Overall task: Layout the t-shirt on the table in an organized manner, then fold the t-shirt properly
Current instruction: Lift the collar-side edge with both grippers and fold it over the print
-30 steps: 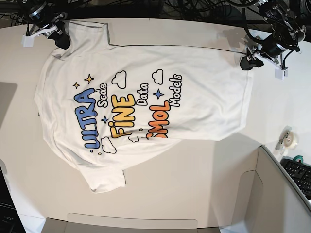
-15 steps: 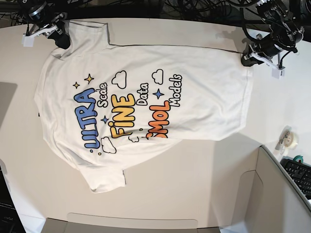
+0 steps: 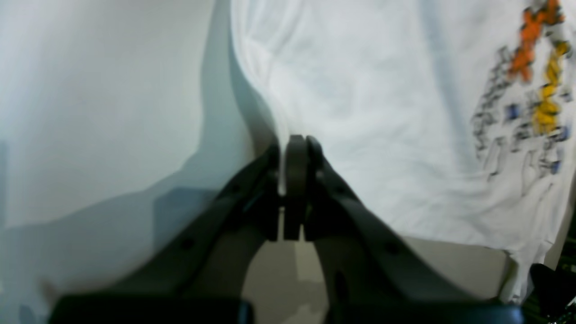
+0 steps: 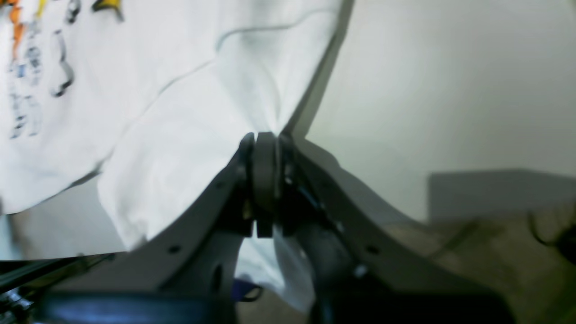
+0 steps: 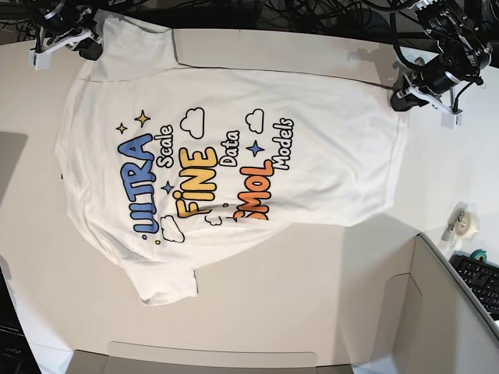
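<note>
2 grippers pinch the t-shirt [image 5: 234,164] at its far edge: the left gripper [image 3: 294,144] is pressed together on the hem corner, the right gripper [image 4: 265,139] is clamped on the sleeve. It lies spread on the white table [image 5: 312,304], print up, its near sleeve folded. A tape roll [image 5: 465,222] sits near a keyboard [image 5: 482,282]

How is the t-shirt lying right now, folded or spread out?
Spread, print up. The t-shirt lies open across the table, one lower flap tucked over part of the orange word.
</note>
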